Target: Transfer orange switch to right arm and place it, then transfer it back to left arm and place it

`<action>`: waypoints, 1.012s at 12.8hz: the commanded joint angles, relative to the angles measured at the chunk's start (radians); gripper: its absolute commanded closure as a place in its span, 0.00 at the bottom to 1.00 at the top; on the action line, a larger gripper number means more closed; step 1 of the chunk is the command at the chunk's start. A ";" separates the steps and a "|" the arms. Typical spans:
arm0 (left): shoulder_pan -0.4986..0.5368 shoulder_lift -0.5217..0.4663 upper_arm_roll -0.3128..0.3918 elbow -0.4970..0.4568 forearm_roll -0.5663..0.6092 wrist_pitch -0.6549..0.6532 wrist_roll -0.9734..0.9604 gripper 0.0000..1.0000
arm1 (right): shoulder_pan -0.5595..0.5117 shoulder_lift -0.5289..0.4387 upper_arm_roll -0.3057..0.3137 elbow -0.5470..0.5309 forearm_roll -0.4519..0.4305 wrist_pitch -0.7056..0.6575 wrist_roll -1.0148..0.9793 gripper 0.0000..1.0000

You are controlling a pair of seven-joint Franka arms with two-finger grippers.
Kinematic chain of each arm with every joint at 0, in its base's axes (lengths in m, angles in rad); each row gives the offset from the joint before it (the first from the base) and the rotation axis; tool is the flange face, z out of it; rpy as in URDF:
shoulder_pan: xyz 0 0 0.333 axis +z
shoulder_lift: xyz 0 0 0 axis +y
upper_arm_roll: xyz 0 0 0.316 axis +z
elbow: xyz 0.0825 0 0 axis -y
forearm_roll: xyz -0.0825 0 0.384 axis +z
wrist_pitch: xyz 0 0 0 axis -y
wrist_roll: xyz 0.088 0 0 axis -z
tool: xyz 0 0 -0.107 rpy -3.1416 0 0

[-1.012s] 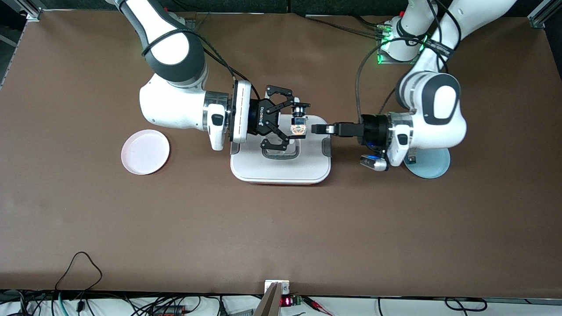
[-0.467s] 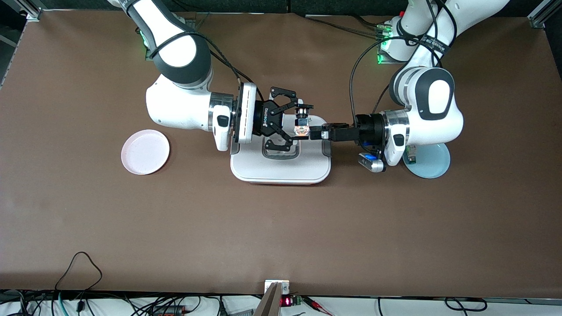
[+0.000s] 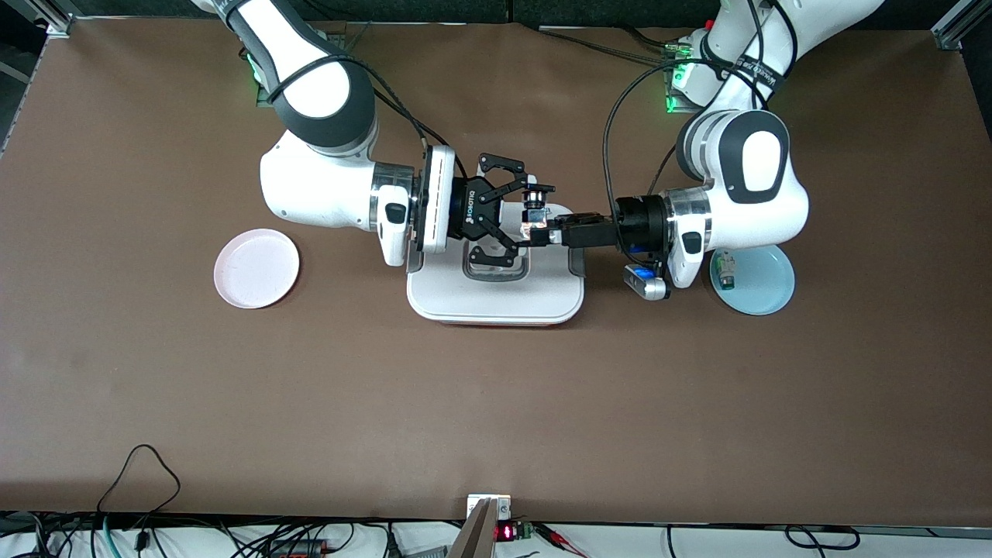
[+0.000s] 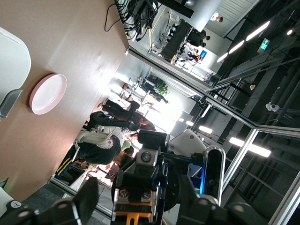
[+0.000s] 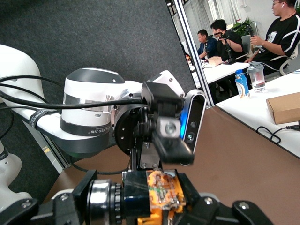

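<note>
Fingers of the right gripper [image 3: 521, 225] are clamped on the orange switch [image 3: 532, 219], holding it in the air over the white box [image 3: 496, 298]. In the right wrist view the switch [image 5: 157, 192] sits between those fingers with its orange part showing. The left gripper [image 3: 552, 233] has its tips right at the switch; whether they have closed on it I cannot tell. In the left wrist view the switch [image 4: 138, 187] shows just ahead of that gripper. The box lies at mid-table under both grippers. A pink plate [image 3: 256, 268] lies toward the right arm's end of the table. A blue plate [image 3: 753, 279] lies toward the left arm's end, with a small green-and-white part [image 3: 724, 269] on it.
</note>
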 commanded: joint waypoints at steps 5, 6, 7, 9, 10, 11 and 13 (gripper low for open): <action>-0.001 -0.031 -0.001 -0.010 -0.010 0.007 -0.009 0.66 | 0.018 0.018 0.003 0.030 0.026 0.041 -0.014 0.71; -0.001 -0.032 -0.001 -0.010 -0.010 0.007 -0.008 0.73 | 0.020 0.018 0.003 0.030 0.026 0.041 -0.013 0.70; -0.001 -0.032 -0.001 -0.010 -0.010 0.005 -0.008 0.79 | 0.020 0.018 0.003 0.030 0.026 0.041 -0.013 0.70; -0.001 -0.031 -0.001 -0.011 -0.008 0.005 -0.008 0.88 | 0.020 0.018 0.003 0.030 0.026 0.042 -0.011 0.70; -0.001 -0.031 -0.001 -0.011 -0.008 0.005 -0.008 0.89 | 0.020 0.018 0.003 0.030 0.026 0.042 -0.011 0.70; -0.001 -0.031 -0.001 -0.011 -0.008 0.005 -0.008 0.89 | 0.020 0.018 0.003 0.030 0.026 0.041 -0.008 0.67; -0.001 -0.031 -0.001 -0.011 -0.008 0.005 -0.008 0.89 | 0.019 0.018 0.003 0.029 0.031 0.041 0.000 0.01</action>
